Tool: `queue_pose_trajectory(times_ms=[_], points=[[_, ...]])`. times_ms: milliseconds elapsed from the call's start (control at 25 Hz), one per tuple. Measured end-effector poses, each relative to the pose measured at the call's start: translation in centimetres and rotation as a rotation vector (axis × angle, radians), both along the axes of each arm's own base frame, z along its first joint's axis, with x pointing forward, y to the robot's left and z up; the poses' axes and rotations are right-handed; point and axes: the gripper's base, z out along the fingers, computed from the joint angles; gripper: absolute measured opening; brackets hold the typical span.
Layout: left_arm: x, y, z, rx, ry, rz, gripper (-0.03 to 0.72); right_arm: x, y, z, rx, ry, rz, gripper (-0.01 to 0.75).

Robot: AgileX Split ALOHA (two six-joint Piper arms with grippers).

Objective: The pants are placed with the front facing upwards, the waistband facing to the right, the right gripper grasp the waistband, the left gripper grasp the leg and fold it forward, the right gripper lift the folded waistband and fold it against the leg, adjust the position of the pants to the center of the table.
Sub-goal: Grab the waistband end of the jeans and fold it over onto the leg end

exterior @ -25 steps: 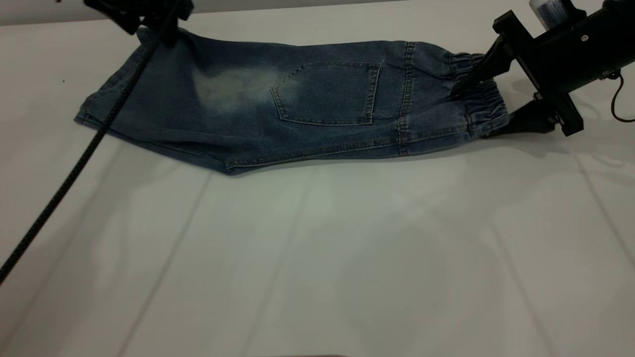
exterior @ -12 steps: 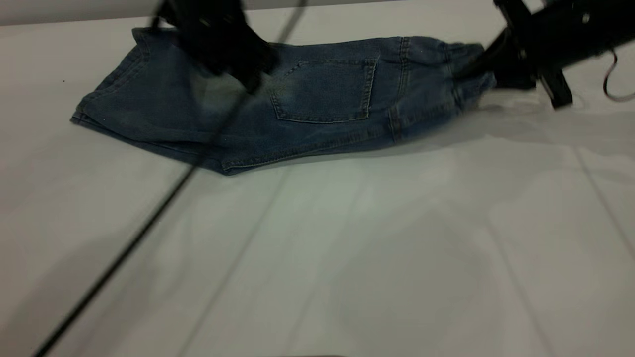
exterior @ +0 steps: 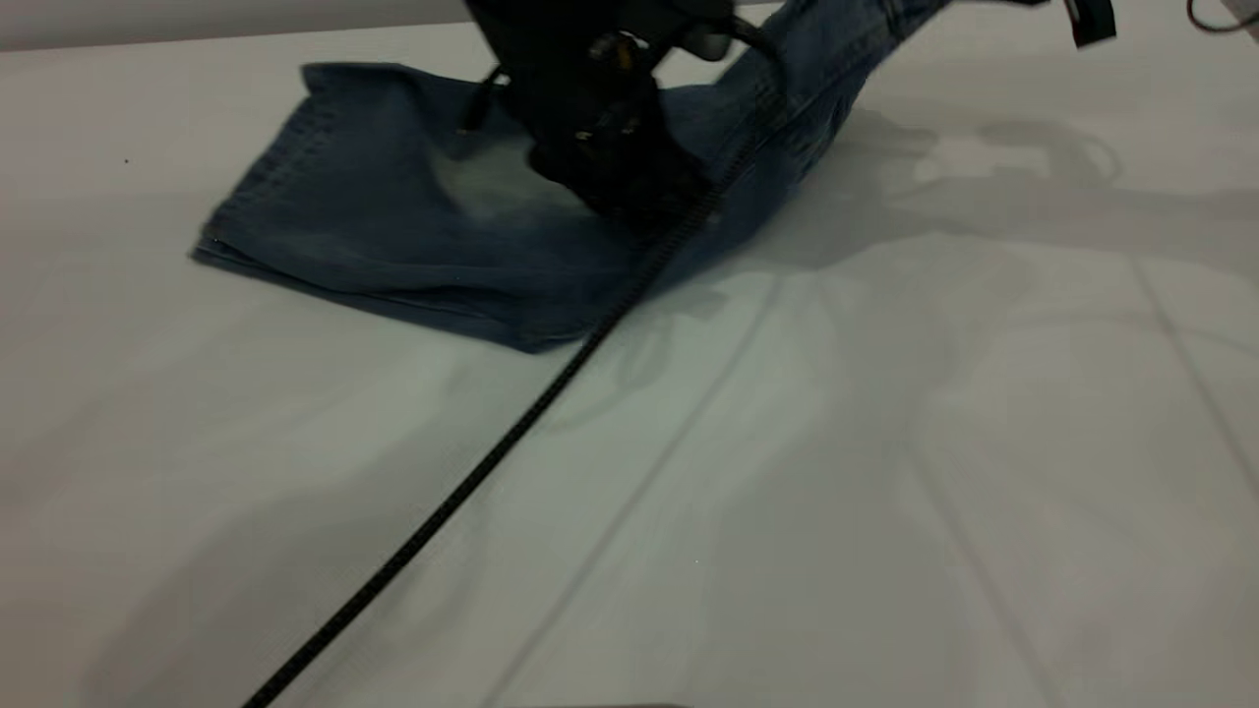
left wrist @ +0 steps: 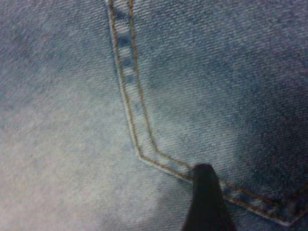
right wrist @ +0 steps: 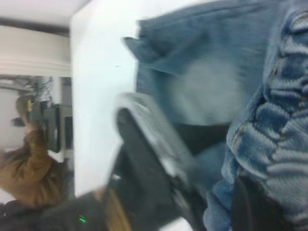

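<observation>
The pants (exterior: 393, 226) are found on the far half of the desk (exterior: 885, 472), the leg end lying flat toward the left and the waistband (right wrist: 284, 125) end raised off the surface toward the upper right, where the denim leaves the exterior view's top edge. A pale faded patch is seen on the flat part. The left claw (exterior: 629, 187) is pressed down on the middle of the pants, beside the faded patch; in the left wrist view one dark fingertip (left wrist: 207, 199) is seen touching the denim at the tan-stitched corner of a patch pocket, and whether this claw is open or closed cannot be told. The right claw (right wrist: 250, 207) is seen only in part: a dark finger lies against the ruffled waistband, which is bunched up close to the camera, so the band appears gripped by it. A black cable (exterior: 472, 472) is trailed from the left arm diagonally across the desk toward the near left.
</observation>
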Motion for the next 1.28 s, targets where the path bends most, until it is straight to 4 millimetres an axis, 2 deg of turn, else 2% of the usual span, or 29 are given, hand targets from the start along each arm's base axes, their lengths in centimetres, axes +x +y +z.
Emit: queue_pose_trajectory(times_ms=[160,360,440,520,640,720,880,960,1080,1280], points=[[-1.1,-2.0,-0.2,-0.062,-0.011,-0.016,0.459,0.2,0.1,0.6,0.015,-0.018,0.020,0.053],[-1.3,-2.3,0.0,-0.068,-0.005,-0.014,0.459,0.0,0.1,0.7,0.017,-0.018,0.043,0.053],[-1.0,-1.7,0.8,-0.056,0.001,-0.003,0.459,-0.1,0.2,0.7,0.009,-0.020,0.055,0.053],[-0.4,-0.8,2.6,-0.041,-0.026,-0.003,0.459,-0.2,0.2,0.8,0.011,-0.019,0.064,0.053],[0.9,1.2,5.5,0.014,-0.086,-0.011,0.459,-0.3,0.3,0.9,0.025,-0.028,0.081,0.053],[1.7,3.0,6.3,0.063,-0.089,0.007,0.459,-0.3,0.4,1.2,0.050,-0.058,0.096,0.053],[2.4,6.2,5.4,0.156,0.002,0.081,0.459,0.2,0.5,1.9,0.105,-0.131,0.062,0.053],[2.5,7.2,4.5,0.187,0.045,0.101,0.459,0.4,0.7,2.2,0.129,-0.153,0.044,0.053],[2.4,7.4,2.7,0.213,0.084,0.103,0.459,0.9,1.8,3.1,0.145,-0.208,0.054,0.053],[2.1,6.6,0.8,0.185,0.108,0.101,0.459,1.5,5.1,5.0,0.150,-0.292,0.135,0.053]])
